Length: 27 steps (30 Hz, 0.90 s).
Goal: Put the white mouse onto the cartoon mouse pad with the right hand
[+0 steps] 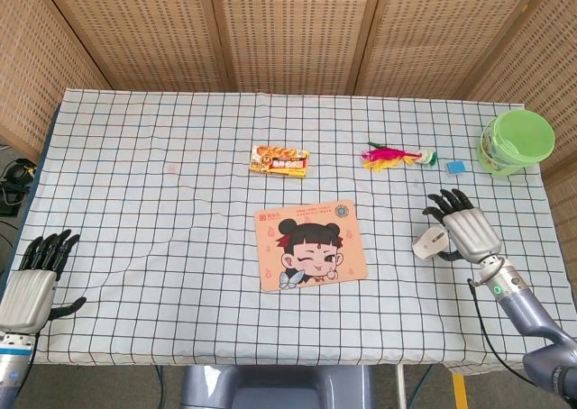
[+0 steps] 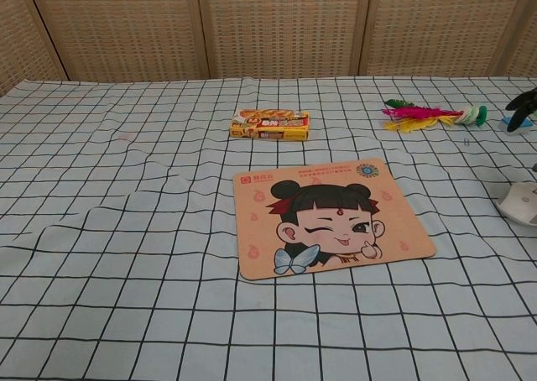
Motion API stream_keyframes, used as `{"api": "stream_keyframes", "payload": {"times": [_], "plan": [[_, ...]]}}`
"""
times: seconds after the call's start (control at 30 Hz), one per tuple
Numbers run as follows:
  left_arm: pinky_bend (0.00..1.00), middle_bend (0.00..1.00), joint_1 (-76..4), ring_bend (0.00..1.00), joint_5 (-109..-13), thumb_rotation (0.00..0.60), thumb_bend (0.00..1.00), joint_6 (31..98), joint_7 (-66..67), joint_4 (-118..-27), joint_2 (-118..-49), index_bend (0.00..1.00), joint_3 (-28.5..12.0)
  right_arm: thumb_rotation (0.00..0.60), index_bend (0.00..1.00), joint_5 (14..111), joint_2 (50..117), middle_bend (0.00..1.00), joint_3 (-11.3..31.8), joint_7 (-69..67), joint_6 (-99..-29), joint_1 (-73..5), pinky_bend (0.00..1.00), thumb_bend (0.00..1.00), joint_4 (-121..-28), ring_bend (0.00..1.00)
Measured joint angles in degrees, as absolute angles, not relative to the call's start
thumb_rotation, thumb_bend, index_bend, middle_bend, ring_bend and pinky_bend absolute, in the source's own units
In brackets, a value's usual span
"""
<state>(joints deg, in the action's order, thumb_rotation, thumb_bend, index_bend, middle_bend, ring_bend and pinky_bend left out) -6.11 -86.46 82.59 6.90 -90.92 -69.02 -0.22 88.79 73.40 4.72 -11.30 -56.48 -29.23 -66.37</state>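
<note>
The white mouse [image 1: 429, 242] lies on the checked cloth to the right of the cartoon mouse pad [image 1: 311, 244]; in the chest view the mouse [image 2: 520, 203] shows at the right edge and the pad [image 2: 327, 216] in the middle. My right hand [image 1: 464, 226] hovers open just right of and partly over the mouse, fingers spread; only dark fingertips [image 2: 522, 101] show in the chest view. My left hand [image 1: 32, 278] hovers open at the table's front left corner.
A yellow snack pack [image 1: 279, 160] lies behind the pad. A feather shuttlecock [image 1: 389, 156], a small blue block [image 1: 456, 167] and a green bucket [image 1: 514, 141] stand at the back right. The table's right edge is close to the right hand.
</note>
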Motion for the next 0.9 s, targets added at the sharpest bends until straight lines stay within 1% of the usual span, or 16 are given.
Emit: {"api": "stream_keyframes", "payload": {"times": [0.2, 0.43, 0.9], "plan": [[0.00, 0.00, -6.0, 0.00, -86.7, 0.600, 0.12, 82.9, 6.7, -90.9, -68.9, 0.00, -0.2, 0.600, 0.31, 88.0, 76.8, 0.17, 3.8, -12.2, -54.6, -30.2, 0.09, 0.23, -61.4, 0.05], [0.00, 0.00, -6.2, 0.00, -86.4, 0.600, 0.12, 82.4, 6.9, -90.8, -69.1, 0.00, -0.3, 0.600, 0.32, 88.0, 80.5, 0.17, 2.5, -15.6, -54.1, -30.8, 0.09, 0.23, -55.8, 0.05], [0.00, 0.00, -6.4, 0.00, -86.5, 0.600, 0.12, 82.1, 6.9, -90.8, -69.2, 0.00, -0.3, 0.600, 0.33, 88.5, 84.9, 0.16, 0.5, -19.3, -53.2, -31.7, 0.09, 0.25, -48.3, 0.05]]}}
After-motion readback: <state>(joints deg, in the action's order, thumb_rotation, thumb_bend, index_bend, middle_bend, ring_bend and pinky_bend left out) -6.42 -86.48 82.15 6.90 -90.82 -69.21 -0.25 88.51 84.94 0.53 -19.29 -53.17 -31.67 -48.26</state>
